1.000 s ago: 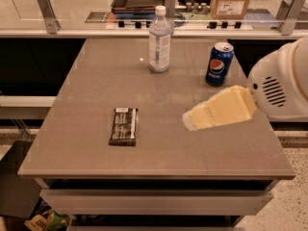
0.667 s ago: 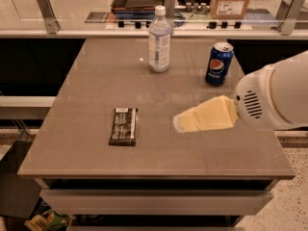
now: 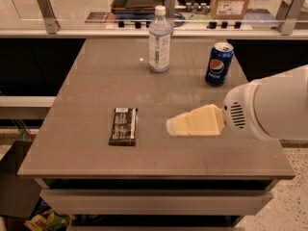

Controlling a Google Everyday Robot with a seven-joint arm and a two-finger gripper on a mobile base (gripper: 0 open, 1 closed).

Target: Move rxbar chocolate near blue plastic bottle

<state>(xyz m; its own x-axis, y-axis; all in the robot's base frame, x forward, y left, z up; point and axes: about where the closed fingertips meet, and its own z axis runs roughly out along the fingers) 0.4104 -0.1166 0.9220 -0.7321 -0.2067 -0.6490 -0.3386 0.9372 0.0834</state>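
Jaws: you are not getting a clear read. The gripper is showing as one cream wedge, so you cannot tell whether they are apart or together. It is hanging over the table just right of the rxbar chocolate, tip pointing at the bar and not touching it. The white arm housing is filling the right side of the view. How high the tip is sitting above the surface cannot be told either.

The bar is lying flat near the front of the table, with nothing holding it. The blue plastic bottle is standing upright toward the back, well apart from the bar. The Pepsi can is standing right of the bottle, on the arm's side.

Likely risks you are facing from here:
- The bar is thin and flat. If you are approaching low from the side, the tip is probably going to shove it left toward the table edge instead of gripping it.
- The wrapper is looking slick, so a shallow pinch is risking a slip and a drop partway.
- On the way back, the bulky housing is passing near the can, and a brush could tip it.
- The bottle is tall on a narrow base, so overshooting or setting down too close is risking a knock-over.
- The can is blue too, so you are risking the wrong target.
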